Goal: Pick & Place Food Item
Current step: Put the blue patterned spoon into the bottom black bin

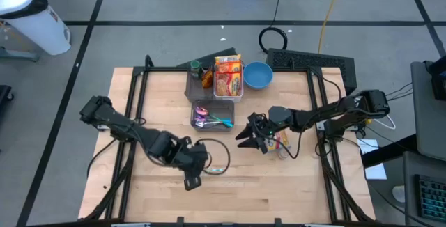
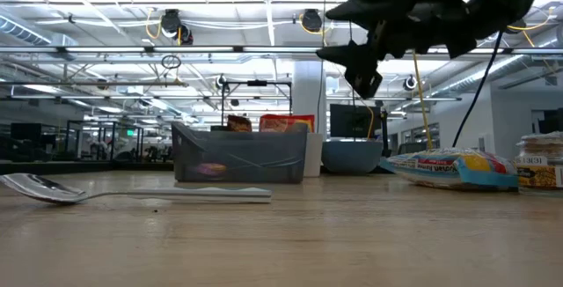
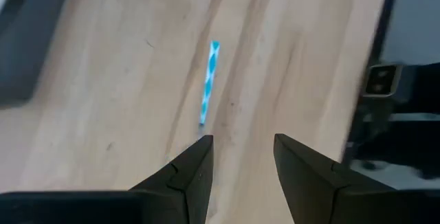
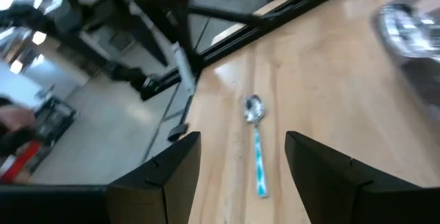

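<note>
A food packet (image 1: 279, 143), yellow and red, lies flat on the wooden table under my right arm; in the low view the packet (image 2: 453, 168) rests at the right. A spoon with a blue striped handle (image 1: 219, 169) lies on the table between the arms, also seen from the right wrist (image 4: 256, 145). My left gripper (image 1: 193, 180) hangs open above the table near the front, tilted down, with the spoon handle (image 3: 208, 83) just beyond its fingertips. My right gripper (image 1: 245, 138) is open, almost level above the table, left of the packet.
A grey bin (image 1: 214, 81) with food packages and bottles stands at the back, with a smaller bin of utensils (image 1: 212, 116) in front of it and a blue bowl (image 1: 258, 75) to its right. A small jar sits beside the packet under my right arm.
</note>
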Controlling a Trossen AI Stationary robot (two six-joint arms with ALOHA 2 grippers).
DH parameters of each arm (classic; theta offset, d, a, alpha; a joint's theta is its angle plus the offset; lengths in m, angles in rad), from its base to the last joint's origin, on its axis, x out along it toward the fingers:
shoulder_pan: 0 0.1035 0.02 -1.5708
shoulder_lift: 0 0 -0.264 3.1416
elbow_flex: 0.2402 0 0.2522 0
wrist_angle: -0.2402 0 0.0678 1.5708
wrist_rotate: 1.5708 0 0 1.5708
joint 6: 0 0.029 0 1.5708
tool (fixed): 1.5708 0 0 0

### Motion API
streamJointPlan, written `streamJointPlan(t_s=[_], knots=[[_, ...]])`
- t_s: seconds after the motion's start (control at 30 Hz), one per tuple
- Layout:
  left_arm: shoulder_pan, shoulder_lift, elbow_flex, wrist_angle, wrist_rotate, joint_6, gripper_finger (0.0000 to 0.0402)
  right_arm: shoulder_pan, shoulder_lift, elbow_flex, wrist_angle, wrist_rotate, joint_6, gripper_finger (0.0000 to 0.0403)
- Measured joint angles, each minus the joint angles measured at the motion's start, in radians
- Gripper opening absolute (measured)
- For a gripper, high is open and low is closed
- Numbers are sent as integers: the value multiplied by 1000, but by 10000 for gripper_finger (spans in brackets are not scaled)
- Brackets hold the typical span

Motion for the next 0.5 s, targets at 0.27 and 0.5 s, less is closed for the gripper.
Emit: streamJointPlan(t_s=[0.27,0.5], knots=[[-60,5,-146,57,-37,-66,161,-1,0,-72,165,63,98,206],[-75,4,-317,346,-6,-91,161,-1,0,-72,170,63,123,205]])
